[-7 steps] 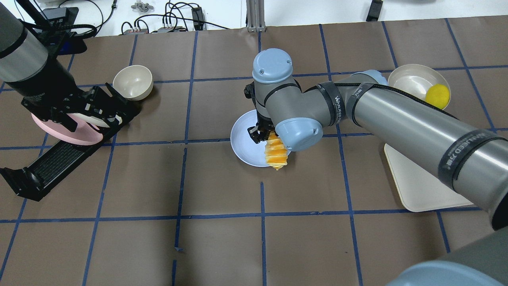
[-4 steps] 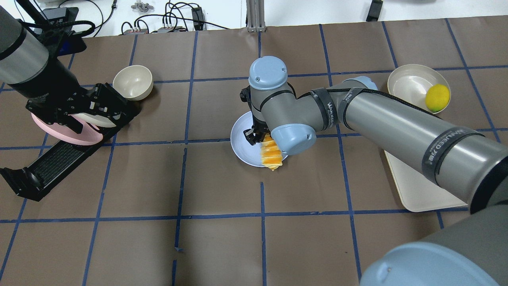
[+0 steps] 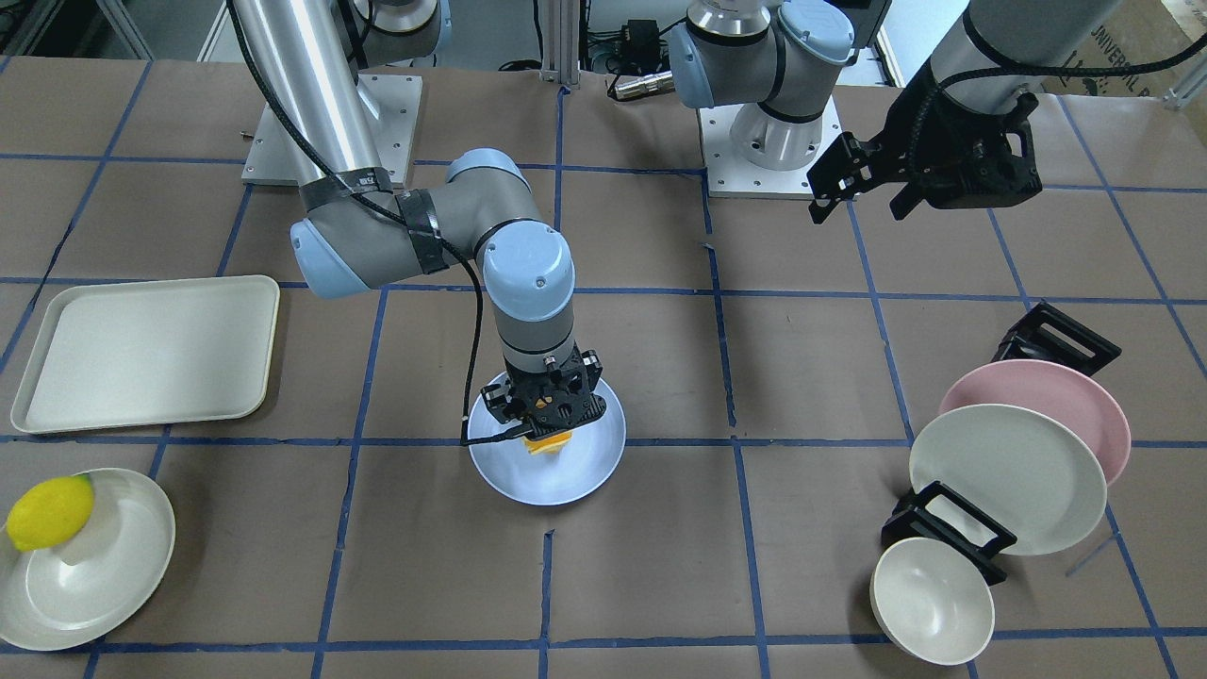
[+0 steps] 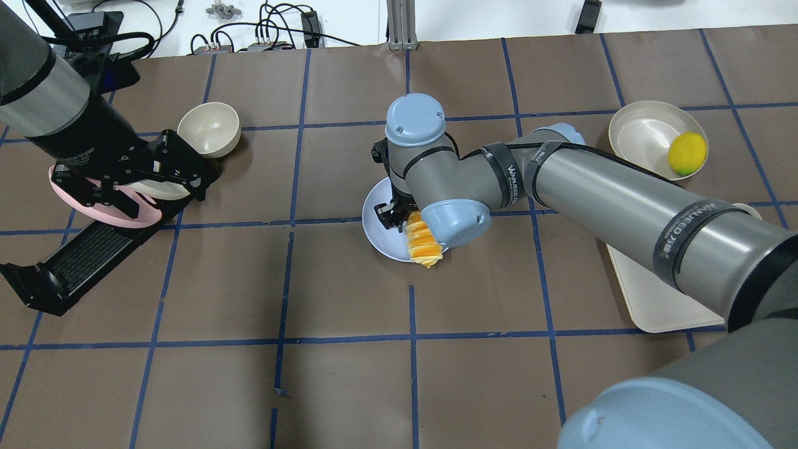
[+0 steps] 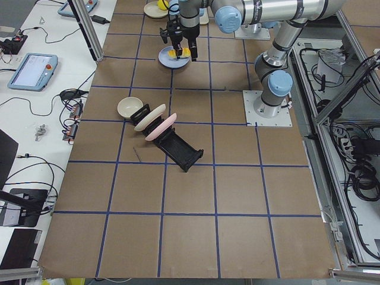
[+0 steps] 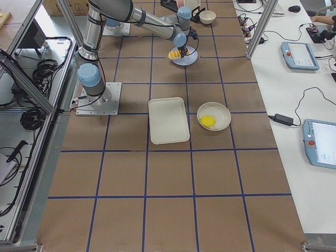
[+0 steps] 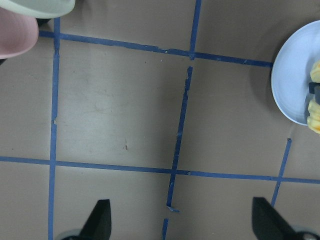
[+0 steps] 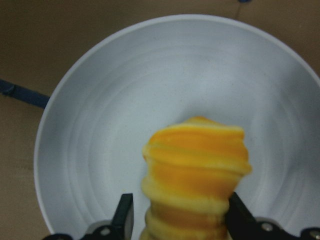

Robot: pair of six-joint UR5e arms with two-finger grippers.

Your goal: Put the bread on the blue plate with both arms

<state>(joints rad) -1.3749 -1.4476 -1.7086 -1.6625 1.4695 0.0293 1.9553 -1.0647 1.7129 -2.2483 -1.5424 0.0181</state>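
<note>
The right gripper (image 8: 181, 217) is opening around the bread (image 8: 195, 165), which rests on the blue plate (image 8: 100, 125), one end reaching past the rim. The left gripper (image 7: 183, 222) hangs above the worktop (image 7: 115, 100) off to the side, fingers (image 7: 102, 220) spread wide apart

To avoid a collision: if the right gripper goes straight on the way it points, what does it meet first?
Most likely the blue plate, directly beneath the right gripper; the bread it is letting go already lies on the plate. The gap between gripper and plate is unclear.

Right gripper (image 6: 182, 51) seemingly releases bread (image 6: 174, 54) on blue plate (image 6: 189, 59)
</note>
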